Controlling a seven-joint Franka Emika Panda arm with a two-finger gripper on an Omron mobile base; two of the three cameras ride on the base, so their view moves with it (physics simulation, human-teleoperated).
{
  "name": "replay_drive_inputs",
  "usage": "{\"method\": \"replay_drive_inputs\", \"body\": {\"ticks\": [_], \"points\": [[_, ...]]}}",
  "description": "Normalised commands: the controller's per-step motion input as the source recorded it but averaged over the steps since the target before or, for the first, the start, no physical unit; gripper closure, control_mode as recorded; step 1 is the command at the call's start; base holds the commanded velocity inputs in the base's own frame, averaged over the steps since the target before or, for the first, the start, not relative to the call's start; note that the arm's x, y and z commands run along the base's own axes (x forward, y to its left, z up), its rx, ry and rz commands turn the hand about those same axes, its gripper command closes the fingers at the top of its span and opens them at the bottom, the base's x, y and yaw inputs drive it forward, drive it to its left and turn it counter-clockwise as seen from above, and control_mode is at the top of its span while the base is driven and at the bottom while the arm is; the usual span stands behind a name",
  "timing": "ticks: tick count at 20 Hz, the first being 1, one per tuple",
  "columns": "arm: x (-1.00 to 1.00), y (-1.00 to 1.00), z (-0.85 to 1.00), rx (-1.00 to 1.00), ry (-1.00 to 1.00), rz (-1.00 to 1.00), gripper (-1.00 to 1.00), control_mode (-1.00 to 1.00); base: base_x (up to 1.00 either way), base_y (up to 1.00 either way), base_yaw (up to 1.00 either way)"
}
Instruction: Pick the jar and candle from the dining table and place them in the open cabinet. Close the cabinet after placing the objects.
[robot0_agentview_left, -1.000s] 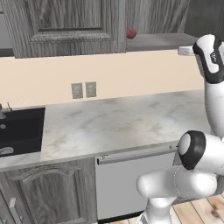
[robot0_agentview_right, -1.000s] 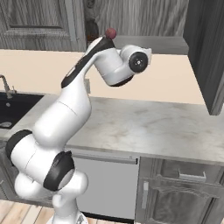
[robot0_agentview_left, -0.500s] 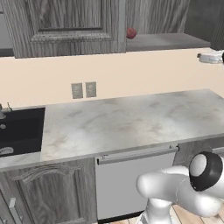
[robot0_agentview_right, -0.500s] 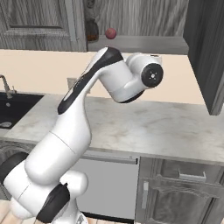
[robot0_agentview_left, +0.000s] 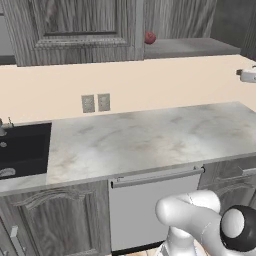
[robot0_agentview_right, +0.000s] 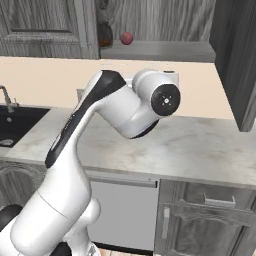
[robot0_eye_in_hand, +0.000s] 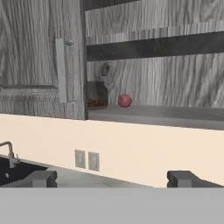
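Observation:
The jar (robot0_eye_in_hand: 97, 95), clear glass with brown pieces inside, stands on the grey shelf of the open cabinet (robot0_eye_in_hand: 153, 114), close to the edge of the left door. It also shows on that shelf in the right base view as the jar (robot0_agentview_right: 105, 35). My gripper (robot0_eye_in_hand: 113, 179) is open and empty, well short of the cabinet and facing it, roughly level with the wall below the shelf. Both dark fingertips (robot0_eye_in_hand: 41, 178) stand far apart. The candle is on the shelf right of the jar; the dining table is out of view.
The small, round red candle (robot0_eye_in_hand: 124, 100) sits right of the jar on the shelf. The cabinet's right door (robot0_agentview_right: 235, 65) hangs open; the left door (robot0_eye_in_hand: 39, 57) is shut. Below are a marble counter (robot0_agentview_left: 150, 140), a black sink (robot0_agentview_left: 22, 150) and wall sockets (robot0_agentview_left: 95, 102).
The arm has swung right and lower, and the hand has slid toward the right edge of the left base view. The gripper stays open. Nothing on the shelf has moved.

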Motion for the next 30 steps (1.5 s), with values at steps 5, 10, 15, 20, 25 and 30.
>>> {"method": "replay_drive_inputs", "body": {"ticks": [5,10,15,20,25,30], "points": [[-0.93,-0.07,0.00,0.00,0.02,0.00,-1.00,-1.00,0.00,0.00,0.00],[-0.95,-0.21,0.03,0.00,0.01,-0.01,-1.00,-1.00,0.00,0.00,0.00],[-0.74,-0.47,0.00,0.00,0.00,0.00,-1.00,-1.00,0.00,0.00,0.00],[-0.92,-0.48,0.00,0.00,0.00,0.00,-1.00,-1.00,0.00,0.00,0.00],[-0.82,-0.43,0.00,0.00,0.00,0.00,-1.00,-1.00,0.00,0.00,0.00],[-0.62,-0.32,0.00,0.00,0.00,0.00,-1.00,-1.00,0.00,0.00,0.00]]}}
